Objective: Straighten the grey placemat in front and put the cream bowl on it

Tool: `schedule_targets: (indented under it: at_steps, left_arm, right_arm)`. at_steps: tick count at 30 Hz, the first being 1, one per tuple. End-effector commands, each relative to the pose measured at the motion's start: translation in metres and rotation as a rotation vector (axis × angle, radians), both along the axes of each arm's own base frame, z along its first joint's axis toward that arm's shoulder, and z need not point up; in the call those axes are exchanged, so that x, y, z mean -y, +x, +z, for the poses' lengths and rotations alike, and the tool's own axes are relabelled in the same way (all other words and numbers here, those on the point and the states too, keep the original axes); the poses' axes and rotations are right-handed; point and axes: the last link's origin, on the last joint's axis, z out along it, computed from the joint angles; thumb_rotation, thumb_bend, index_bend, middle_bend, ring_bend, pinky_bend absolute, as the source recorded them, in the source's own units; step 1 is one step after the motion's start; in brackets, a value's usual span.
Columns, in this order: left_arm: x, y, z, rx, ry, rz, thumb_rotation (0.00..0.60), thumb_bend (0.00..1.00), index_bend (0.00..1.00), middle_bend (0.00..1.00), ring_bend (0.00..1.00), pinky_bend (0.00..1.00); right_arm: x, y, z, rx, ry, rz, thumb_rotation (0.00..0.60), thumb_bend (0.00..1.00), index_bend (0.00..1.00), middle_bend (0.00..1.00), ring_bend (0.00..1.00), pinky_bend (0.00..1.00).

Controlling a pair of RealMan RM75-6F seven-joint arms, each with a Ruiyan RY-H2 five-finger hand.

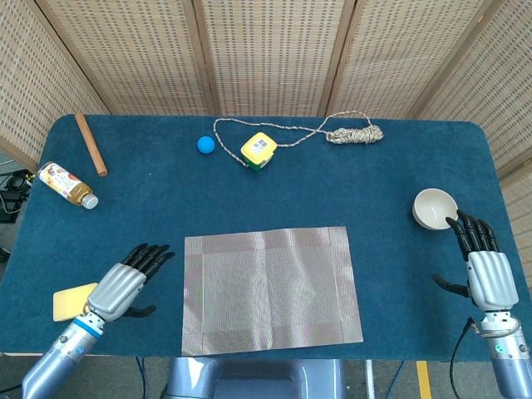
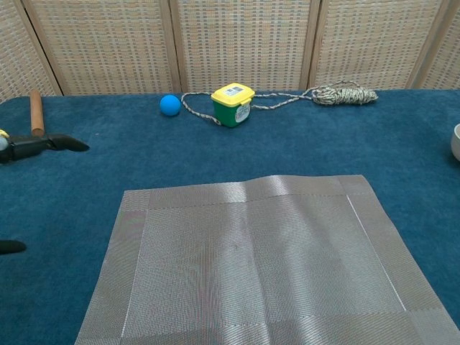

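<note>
The grey placemat [image 1: 270, 288] [image 2: 262, 262] lies flat and square on the blue table near the front edge, nothing on it. The cream bowl [image 1: 435, 208] stands upright at the right side; only its rim [image 2: 456, 141] shows in the chest view. My left hand [image 1: 125, 283] hovers left of the mat with fingers spread, holding nothing; in the chest view only its fingertips [image 2: 43, 144] show at the left edge. My right hand [image 1: 484, 266] is just in front of the bowl, fingers extended toward it, empty.
A yellow sponge [image 1: 73, 301] lies partly under my left hand. Far side: wooden stick [image 1: 91, 144], bottle [image 1: 66, 184], blue ball [image 1: 205, 145], yellow-lidded green box [image 1: 258, 150], rope [image 1: 356, 133].
</note>
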Motion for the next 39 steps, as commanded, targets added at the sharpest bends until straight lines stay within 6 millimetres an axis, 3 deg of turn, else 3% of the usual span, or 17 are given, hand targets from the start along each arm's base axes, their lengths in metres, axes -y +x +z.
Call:
schedule_targets:
  at_steps: [1,13,20,27,39]
  left_arm:
    - [-0.002,-0.015,0.021,-0.021,0.110,0.030,0.600,0.19,0.02,0.00,0.00,0.00]
    - [-0.007,-0.034,0.053,0.021,0.282,0.094,0.600,0.19,0.02,0.00,0.00,0.00]
    - [-0.008,-0.038,0.059,0.038,0.312,0.102,0.600,0.19,0.02,0.00,0.00,0.00]
    - [-0.010,-0.041,0.063,0.046,0.325,0.114,0.600,0.19,0.02,0.00,0.00,0.00]
    - [-0.011,-0.042,0.062,0.048,0.322,0.120,0.600,0.19,0.03,0.00,0.00,0.00]
  right_arm:
    - [0.011,-0.004,-0.002,-0.012,-0.011,-0.033,0.600,0.25,0.13,0.00,0.00,0.00]
    - [0.086,-0.013,-0.018,-0.103,0.001,-0.166,0.600,0.25,0.16,0.00,0.00,0.00]
    - [0.121,-0.027,-0.027,-0.181,0.012,-0.256,0.600,0.25,0.19,0.00,0.00,0.00]
    - [0.128,-0.047,-0.038,-0.229,0.041,-0.340,0.600,0.25,0.27,0.00,0.00,0.04]
    - [0.131,-0.066,-0.054,-0.278,0.056,-0.375,0.600,0.26,0.32,0.06,0.00,0.06]
